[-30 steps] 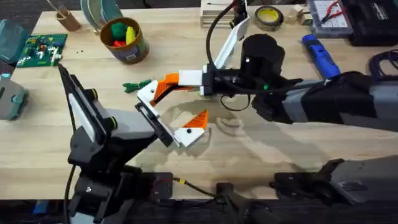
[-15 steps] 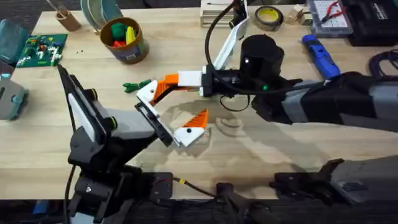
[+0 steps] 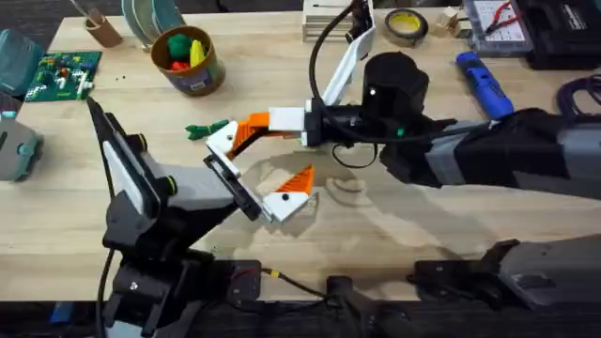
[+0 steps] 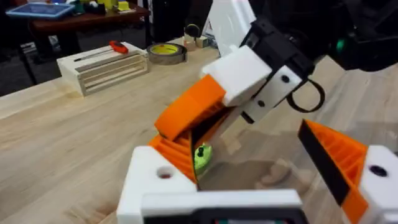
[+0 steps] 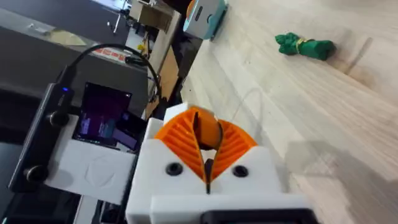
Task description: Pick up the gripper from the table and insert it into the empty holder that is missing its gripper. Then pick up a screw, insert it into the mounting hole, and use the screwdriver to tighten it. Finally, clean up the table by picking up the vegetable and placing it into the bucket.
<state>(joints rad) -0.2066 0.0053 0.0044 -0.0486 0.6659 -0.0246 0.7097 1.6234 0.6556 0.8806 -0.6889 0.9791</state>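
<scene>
While the right arm reaches in from 3 o'clock across the middle of the table (image 3: 394, 239), we note its right gripper (image 3: 246, 131) lying level and pointing toward 9 o'clock. Its two orange pads (image 5: 186, 140) are pressed together on the small orange wedge, the gripper (image 4: 171, 149), at the bare white holder (image 3: 222, 141). From the left wrist camera, we see the wedge sitting at the holder's tip, touching it, but cannot tell how far it is seated.

The left arm rises from 7 o'clock and bends toward the centre. The left gripper (image 3: 254, 174) stands open: one finger is the bare holder at 11 o'clock of the pair, the other finger (image 3: 291, 192) carries its orange wedge and lies toward 5 o'clock.

The vegetable (image 3: 207, 129) lies on the table just at 9 o'clock of the holder, close to it. The bucket (image 3: 188, 58) stands well apart at 11 o'clock. The screwdriver (image 3: 482, 80) lies at 2 o'clock, beyond the right arm.

Against the frames half a second and one second back, we log no visible shift: both arms, the wedge and the vegetable keep their places.
</scene>
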